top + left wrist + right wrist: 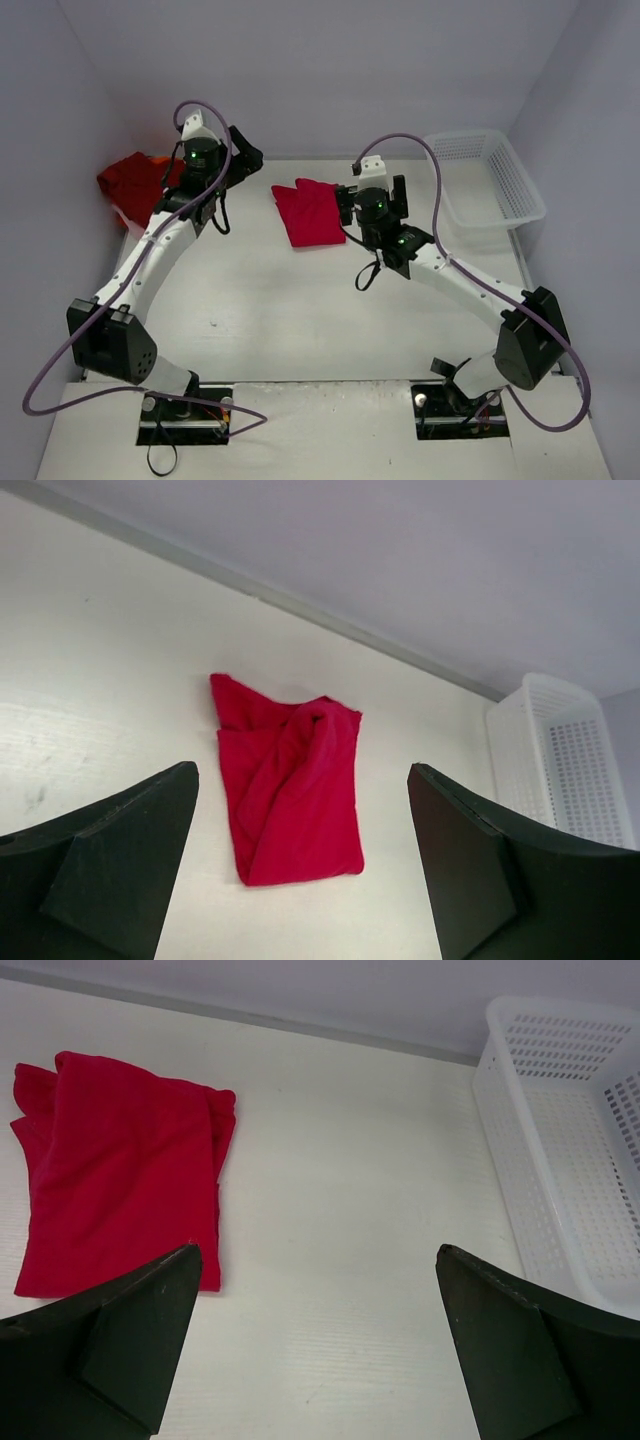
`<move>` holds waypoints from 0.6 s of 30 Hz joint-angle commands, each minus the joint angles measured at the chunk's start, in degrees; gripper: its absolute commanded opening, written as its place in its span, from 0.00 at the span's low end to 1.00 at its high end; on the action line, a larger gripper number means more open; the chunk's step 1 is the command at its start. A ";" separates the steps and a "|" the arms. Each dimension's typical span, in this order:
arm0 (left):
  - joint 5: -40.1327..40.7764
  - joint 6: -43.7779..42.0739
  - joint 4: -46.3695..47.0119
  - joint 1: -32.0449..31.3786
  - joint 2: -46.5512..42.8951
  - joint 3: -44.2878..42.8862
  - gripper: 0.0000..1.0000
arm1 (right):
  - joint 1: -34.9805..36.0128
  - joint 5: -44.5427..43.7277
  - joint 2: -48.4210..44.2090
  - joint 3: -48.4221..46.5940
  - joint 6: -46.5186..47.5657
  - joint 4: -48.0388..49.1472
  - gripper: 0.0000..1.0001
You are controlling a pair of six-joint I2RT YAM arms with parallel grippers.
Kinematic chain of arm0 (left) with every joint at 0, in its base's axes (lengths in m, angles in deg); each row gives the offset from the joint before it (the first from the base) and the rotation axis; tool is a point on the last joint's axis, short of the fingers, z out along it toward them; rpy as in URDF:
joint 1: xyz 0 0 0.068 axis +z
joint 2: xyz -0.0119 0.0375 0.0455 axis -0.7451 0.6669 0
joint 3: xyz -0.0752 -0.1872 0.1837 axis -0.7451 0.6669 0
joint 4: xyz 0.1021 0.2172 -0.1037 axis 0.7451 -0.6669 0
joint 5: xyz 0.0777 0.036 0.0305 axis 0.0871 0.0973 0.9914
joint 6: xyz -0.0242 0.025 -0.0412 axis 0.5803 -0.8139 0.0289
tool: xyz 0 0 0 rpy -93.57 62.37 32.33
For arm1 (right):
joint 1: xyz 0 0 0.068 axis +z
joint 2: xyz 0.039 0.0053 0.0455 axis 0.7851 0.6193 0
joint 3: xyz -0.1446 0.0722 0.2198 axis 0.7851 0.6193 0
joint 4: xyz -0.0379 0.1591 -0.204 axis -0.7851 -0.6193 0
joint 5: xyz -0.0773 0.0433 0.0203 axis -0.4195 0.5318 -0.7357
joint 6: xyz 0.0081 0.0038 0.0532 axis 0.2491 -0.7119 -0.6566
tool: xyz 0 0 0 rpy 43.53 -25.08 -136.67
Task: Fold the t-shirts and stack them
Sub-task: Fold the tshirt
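left hand (243, 157) is hovering over the far-left part of the table (300, 310), fingers spread wide, holding nothing. right hand (318, 1250) is hanging equally wide and empty just right of the folded t-shirt (308, 212). that shirt is lying flat mid-table toward the back, between both hands. more red t-shirts (130, 180) are sitting heaped at the far left edge. i'm reading it as light, limp cloth, not fragile, layers likely sliding apart, so pinching through all layers at an edge or corner looks safest. long axis is running near-to-far, leaning slightly left. far end is looking bunched, near edge straighter.
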 commanded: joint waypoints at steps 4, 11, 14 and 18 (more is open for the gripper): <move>0.97 2.38 -0.87 0.17 -1.25 5.40 0.80 | -0.27 -0.78 -4.49 1.65 -3.22 1.70 1.00; -0.79 3.53 -0.78 0.17 -1.08 6.02 0.80 | -0.35 0.89 -2.65 -0.19 -4.63 1.18 1.00; -1.41 3.79 0.01 0.17 -0.73 6.37 0.80 | -0.35 1.15 -1.15 -1.68 -5.15 0.56 1.00; -1.67 4.50 2.20 0.17 -0.72 7.86 0.80 | -0.44 1.42 0.52 -2.91 -5.60 0.29 1.00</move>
